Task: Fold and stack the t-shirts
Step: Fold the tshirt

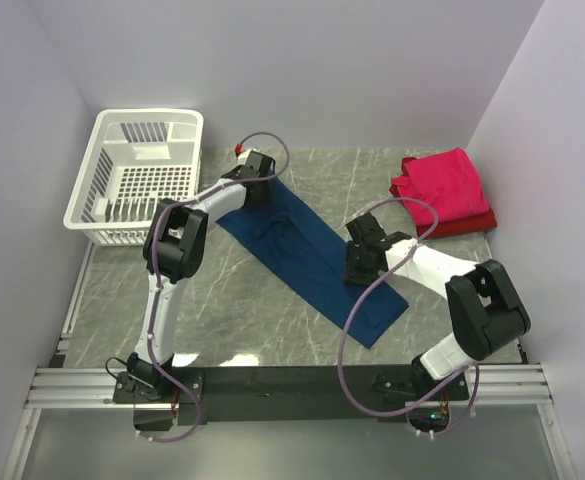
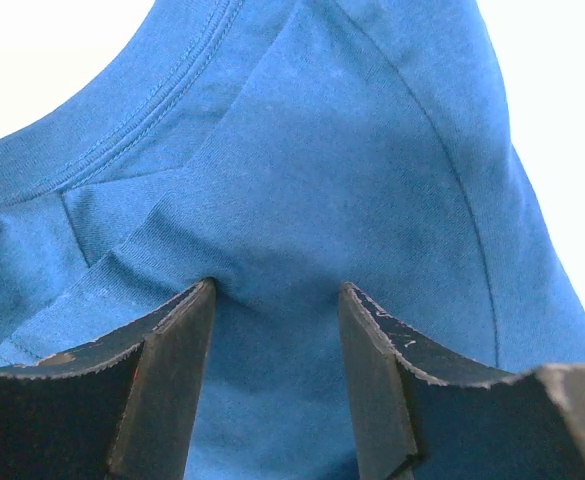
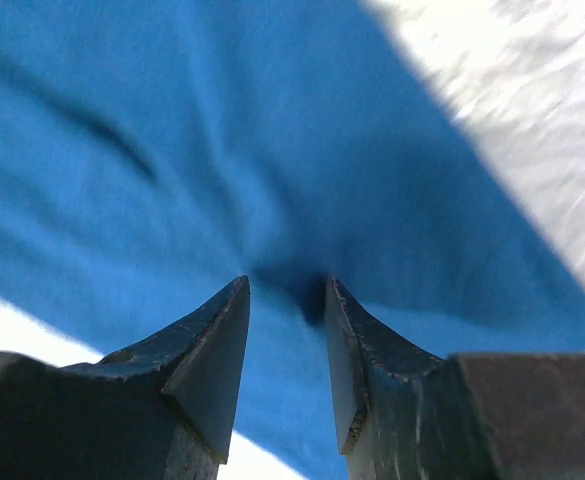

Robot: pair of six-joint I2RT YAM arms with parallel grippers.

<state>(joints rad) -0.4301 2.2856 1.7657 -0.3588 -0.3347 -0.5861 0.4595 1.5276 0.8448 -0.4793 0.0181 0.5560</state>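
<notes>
The navy blue t-shirt (image 1: 307, 255) lies as a long folded strip running diagonally across the table. My left gripper (image 1: 257, 185) is at its far end by the collar seam (image 2: 152, 120). Its jaws are open, with the fingertips (image 2: 204, 300) pressed into the cloth (image 2: 372, 180). My right gripper (image 1: 362, 262) is at the strip's right edge near the middle. Its jaws are open by a narrow gap, and blue cloth (image 3: 222, 130) puckers between them. The folded pinkish-red t-shirt (image 1: 442, 185) lies on a darker red one (image 1: 467, 225) at the back right.
A white slotted plastic basket (image 1: 137, 175) stands at the back left, close to the left arm's elbow. Grey walls close in the left, back and right sides. Bare marble table (image 1: 222, 310) shows in front of the strip and between the strip and the red stack.
</notes>
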